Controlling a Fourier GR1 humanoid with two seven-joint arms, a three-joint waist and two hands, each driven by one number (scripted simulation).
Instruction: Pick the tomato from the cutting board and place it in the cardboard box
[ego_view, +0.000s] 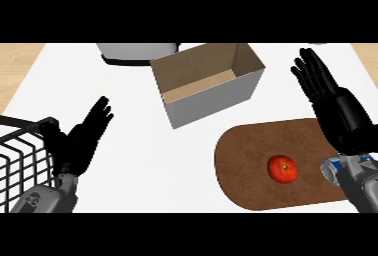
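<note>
Both my hands hold nothing, fingers straight: right hand (336, 107) above the cutting board (247, 150) at the counter's (148, 160) near right edge, left hand (83, 136) resting. Tomato (283, 168) sits untouched there; curling late could perhaps roll it away from the cardboard box (210, 82).

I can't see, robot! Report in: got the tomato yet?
Left robot hand open, resting. Right robot hand open, above cutting board. Tomato on board, untouched. Cardboard box open; path clear.
</note>
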